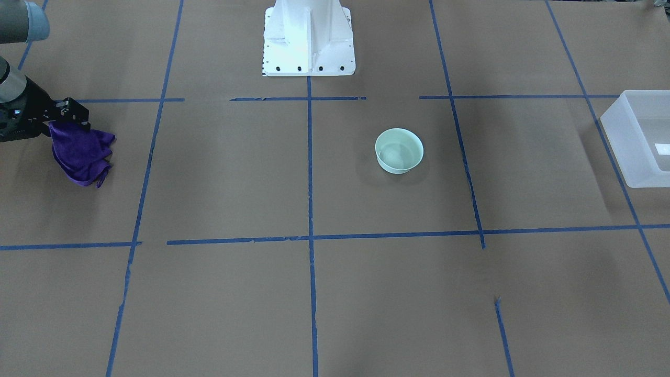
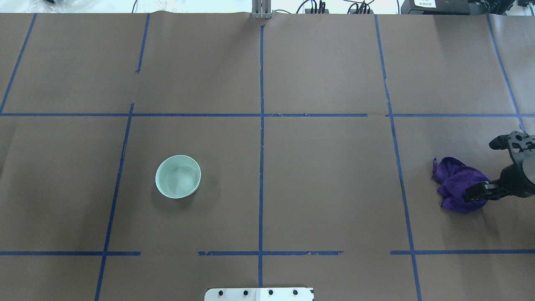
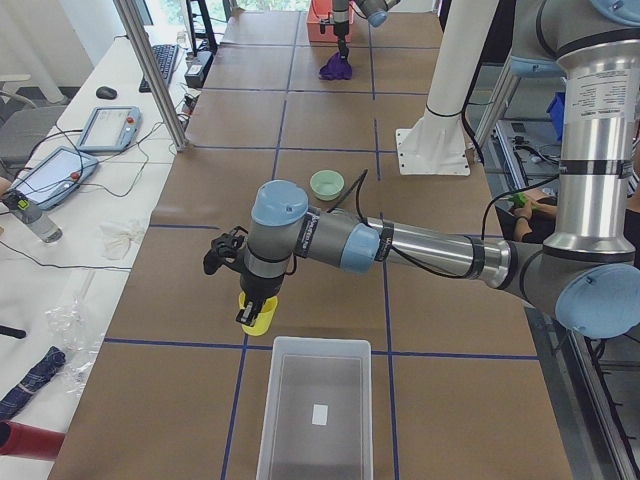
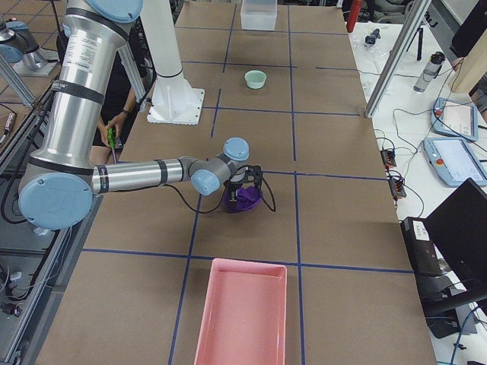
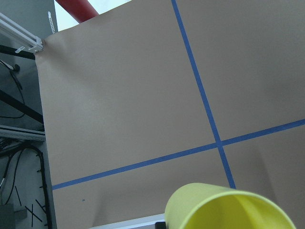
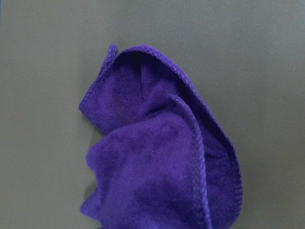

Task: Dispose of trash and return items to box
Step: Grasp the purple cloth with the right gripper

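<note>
Right hand (image 1: pixel 73 121) is closing on the crumpled purple cloth (image 1: pixel 81 154), probably bound for the pink plastic tray (image 4: pixel 242 319); whether the left hand (image 3: pixel 245 300) grips anything cannot be told.

One yellow cup (image 3: pixel 260 318), one green bowl (image 1: pixel 399 151), one frosted bin (image 1: pixel 625 146), one purple cloth (image 1: pixel 81 154), one pink tray (image 4: pixel 243 319)

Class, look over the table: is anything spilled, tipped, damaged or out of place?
Nothing is spilled or damaged. The mint bowl sits upright. Only the purple cloth looks untidy, bunched up at the right gripper.
</note>
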{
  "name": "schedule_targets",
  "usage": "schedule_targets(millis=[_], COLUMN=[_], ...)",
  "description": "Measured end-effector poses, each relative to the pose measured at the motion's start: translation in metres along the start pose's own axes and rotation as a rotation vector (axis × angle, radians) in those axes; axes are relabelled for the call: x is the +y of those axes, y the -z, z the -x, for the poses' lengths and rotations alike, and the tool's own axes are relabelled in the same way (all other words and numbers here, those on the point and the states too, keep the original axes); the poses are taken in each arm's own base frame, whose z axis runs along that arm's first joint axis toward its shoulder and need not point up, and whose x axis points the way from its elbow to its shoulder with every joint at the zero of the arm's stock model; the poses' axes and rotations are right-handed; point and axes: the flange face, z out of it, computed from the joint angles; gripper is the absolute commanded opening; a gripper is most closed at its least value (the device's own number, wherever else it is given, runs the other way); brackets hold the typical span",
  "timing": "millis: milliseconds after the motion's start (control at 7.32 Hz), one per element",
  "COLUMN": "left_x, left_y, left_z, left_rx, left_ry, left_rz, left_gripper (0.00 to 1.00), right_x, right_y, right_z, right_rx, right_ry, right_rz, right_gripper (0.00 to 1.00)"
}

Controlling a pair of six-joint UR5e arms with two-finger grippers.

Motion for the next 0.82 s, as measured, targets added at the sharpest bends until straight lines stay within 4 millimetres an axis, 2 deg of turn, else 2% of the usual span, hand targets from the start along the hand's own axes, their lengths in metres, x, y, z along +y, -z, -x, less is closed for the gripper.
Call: schedule_targets(millis=[137,547,820], left_x=[0.005,0.030,0.041], left_y=[-0.017,-0.056,-0.074], left_z=[0.012,0.032,0.041], left_rx=[0.008,0.028,0.033], left_ry=[0.022,0.076,0.089], left_rz=[0.033,0.106,0.126], left_gripper=[0.00,0.00,0.00], right_x=[0.001,-0.001,-0.006], right_y=[0.000,0.011,0.039], right_z=[-0.001,0.008,0.010], right_rx=[0.003,-0.011,-0.035], right_ry=[-0.002,0.010,-0.002], right_rz=[0.000,-0.022,-0.070], right_gripper=[0.00,0.00,0.00])
